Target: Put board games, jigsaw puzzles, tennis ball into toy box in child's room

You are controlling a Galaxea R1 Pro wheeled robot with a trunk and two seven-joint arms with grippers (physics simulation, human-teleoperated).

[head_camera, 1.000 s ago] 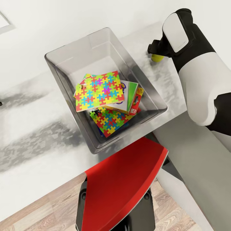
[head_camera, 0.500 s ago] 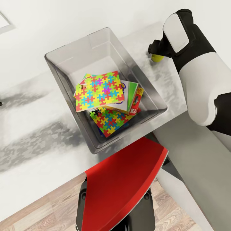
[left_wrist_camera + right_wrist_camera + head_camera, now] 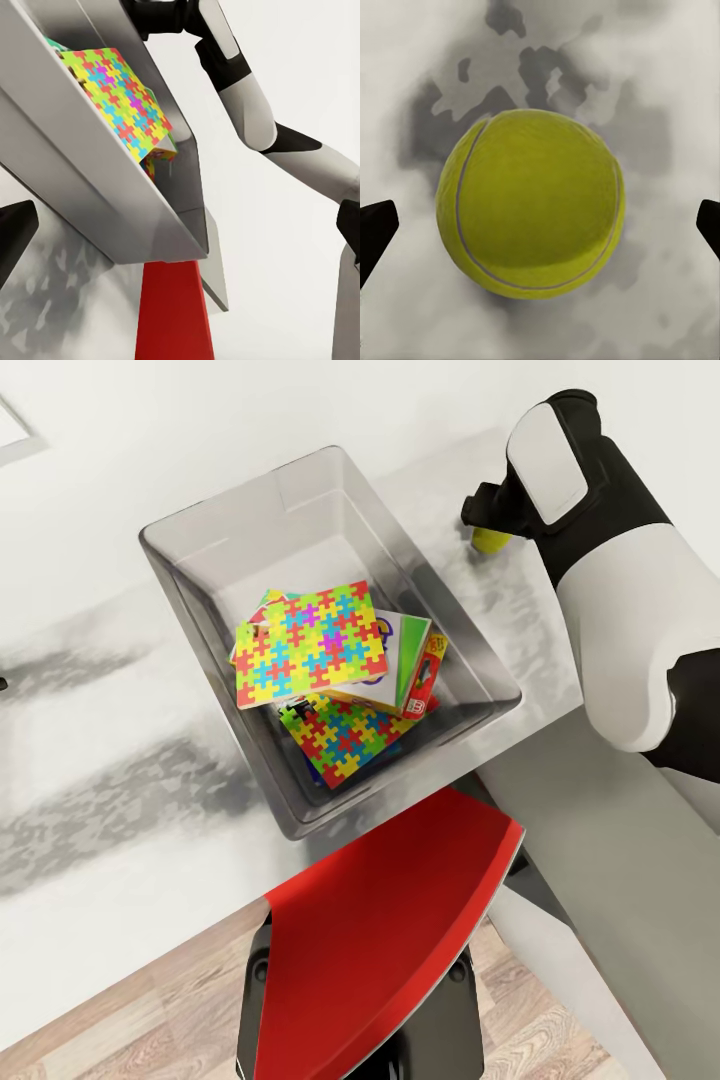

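The light grey toy box (image 3: 200, 540) stands on the white table (image 3: 90, 780). Inside it lie two jigsaw puzzles, one on top (image 3: 310, 645) and one lower (image 3: 345, 745), over board games: a green-edged one (image 3: 408, 660) and a red one (image 3: 433, 678). The tennis ball (image 3: 488, 541) rests on the table to the right of the box. My right gripper (image 3: 487, 520) hangs just over it, open, and in the right wrist view the tennis ball (image 3: 531, 204) sits between the wide-apart fingertips (image 3: 375, 232). My left gripper (image 3: 180, 232) is open beside the toy box's wall (image 3: 82, 180).
A red chair (image 3: 390, 930) is pushed in against the table's front edge, right below the box. A lower grey unit (image 3: 600, 830) adjoins the table on the right, under my right arm (image 3: 620, 620). Wood-plank floor (image 3: 120, 1030) shows at the bottom left.
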